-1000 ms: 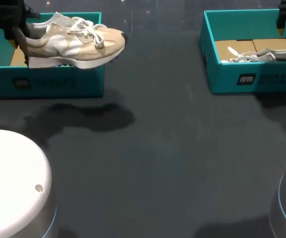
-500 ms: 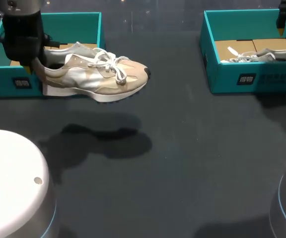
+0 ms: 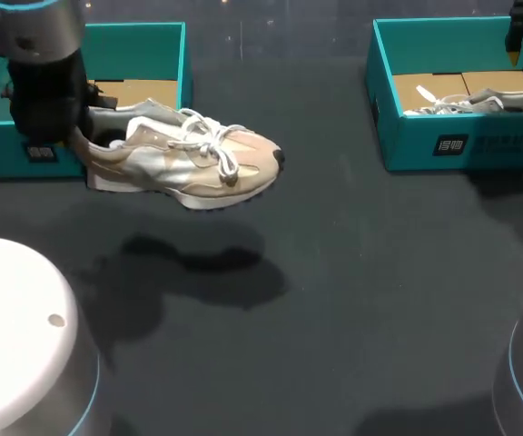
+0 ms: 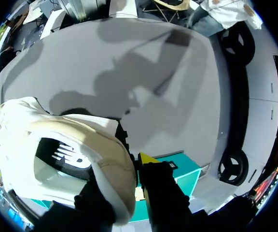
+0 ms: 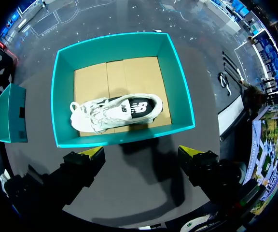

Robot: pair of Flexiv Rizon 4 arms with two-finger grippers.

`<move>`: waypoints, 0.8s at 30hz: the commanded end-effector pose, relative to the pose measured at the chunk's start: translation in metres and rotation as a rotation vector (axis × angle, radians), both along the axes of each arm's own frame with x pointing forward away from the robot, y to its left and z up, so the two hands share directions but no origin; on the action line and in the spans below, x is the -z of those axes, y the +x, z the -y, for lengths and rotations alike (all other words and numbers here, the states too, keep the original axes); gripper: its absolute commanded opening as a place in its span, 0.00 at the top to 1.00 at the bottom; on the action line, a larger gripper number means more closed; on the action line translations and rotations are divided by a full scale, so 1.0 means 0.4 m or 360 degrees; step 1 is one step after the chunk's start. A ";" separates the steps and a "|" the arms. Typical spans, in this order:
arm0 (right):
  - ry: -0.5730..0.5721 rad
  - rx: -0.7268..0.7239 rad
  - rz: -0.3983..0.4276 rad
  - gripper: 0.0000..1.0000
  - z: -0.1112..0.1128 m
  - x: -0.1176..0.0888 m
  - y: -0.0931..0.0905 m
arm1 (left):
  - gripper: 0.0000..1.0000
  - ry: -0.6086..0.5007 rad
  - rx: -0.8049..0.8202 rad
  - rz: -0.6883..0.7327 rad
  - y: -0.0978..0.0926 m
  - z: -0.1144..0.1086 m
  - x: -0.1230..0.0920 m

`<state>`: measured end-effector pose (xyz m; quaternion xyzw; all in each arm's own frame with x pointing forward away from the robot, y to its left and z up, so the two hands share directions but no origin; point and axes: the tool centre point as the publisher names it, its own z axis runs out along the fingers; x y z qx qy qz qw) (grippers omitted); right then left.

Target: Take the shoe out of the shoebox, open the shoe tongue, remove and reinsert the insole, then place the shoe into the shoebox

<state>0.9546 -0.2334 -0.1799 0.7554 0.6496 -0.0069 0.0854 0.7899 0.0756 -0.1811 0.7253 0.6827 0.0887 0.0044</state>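
Left pincer (image 4: 129,166) is clamped on the shoe (image 3: 184,163) by just its heel, toe hanging way out ahead above the desk (image 3: 334,300), so that lopsided weight might twist it loose, imo.

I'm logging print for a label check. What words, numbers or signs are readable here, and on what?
On the right shoebox, front wall: white print, too blurred to read.
On the left shoebox, front wall: white mark, too small to read.
On the lifted shoe: a white logo, no legible words.
On the shoe in the right shoebox: a like logo, no words.
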 end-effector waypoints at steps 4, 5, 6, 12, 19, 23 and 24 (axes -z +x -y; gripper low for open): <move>0.0000 0.0000 0.0002 0.00 0.001 0.000 -0.003 | 1.00 0.0101 0.0048 -0.0072 -0.029 0.152 0.071; 0.0000 0.0000 0.0002 0.00 0.001 0.000 -0.003 | 1.00 0.0109 0.0085 -0.0085 -0.044 0.174 0.082; 0.0000 0.0000 0.0002 0.00 0.001 0.000 -0.003 | 1.00 0.0118 0.0097 -0.0057 -0.053 0.190 0.091; 0.0000 0.0000 0.0002 0.00 0.001 0.000 -0.003 | 1.00 0.0150 0.0084 -0.0058 -0.101 0.285 0.164; 0.0000 0.0000 0.0002 0.00 0.001 0.000 -0.003 | 1.00 0.0163 0.0011 -0.0109 -0.121 0.380 0.224; 0.0000 0.0000 0.0002 0.00 0.001 0.000 -0.003 | 1.00 0.0189 -0.0006 -0.0132 -0.139 0.423 0.258; 0.0000 0.0000 0.0002 0.00 0.001 0.000 -0.003 | 1.00 0.0194 -0.0007 -0.0135 -0.144 0.433 0.268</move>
